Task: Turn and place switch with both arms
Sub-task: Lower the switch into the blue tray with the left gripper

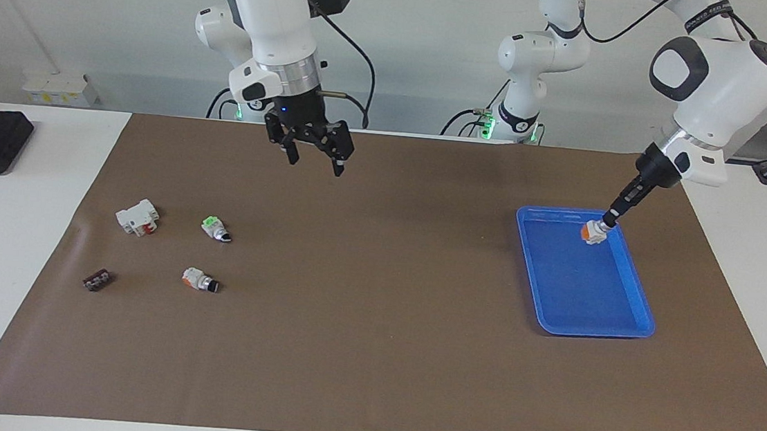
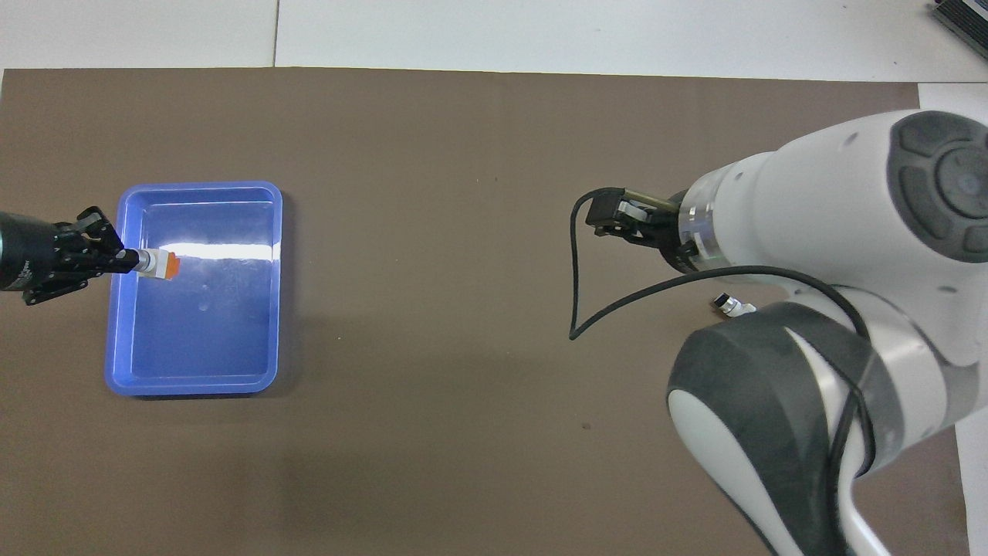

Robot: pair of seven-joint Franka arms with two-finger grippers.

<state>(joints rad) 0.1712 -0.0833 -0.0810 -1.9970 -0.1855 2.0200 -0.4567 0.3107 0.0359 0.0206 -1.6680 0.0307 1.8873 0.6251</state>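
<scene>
Facing view first: the left gripper (image 1: 607,220) is clamped tight on the knob end of the switch (image 1: 592,232), its fingertips meeting on the black knob while the white body and orange block hang free below and point down into the blue tray (image 1: 633,293); the switch is over the part of the tray nearest the robots, toward the left arm's end of the counter (image 1: 371,353), and its orange end is still well above the tray floor. Judged as the placing step, the sound way is to lower slowly until the orange block rests on the floor, keep clear of the tray's rim, and only then let go; releasing from any height would likely let the piece bounce or roll on its round collar. Lift straight back along the gripper's own line, so the fingertips do not drag the knob and tip the switch.

The right gripper (image 1: 312,145) is moving with its jaws spread wide and empty, over bare mat near the robots; it needs no part in this. Well apart, toward the right arm's end, lie a second orange-ended switch (image 1: 199,280), a green-ended switch (image 1: 216,228), a white block with a red part (image 1: 137,216) and a small dark piece (image 1: 97,280).
</scene>
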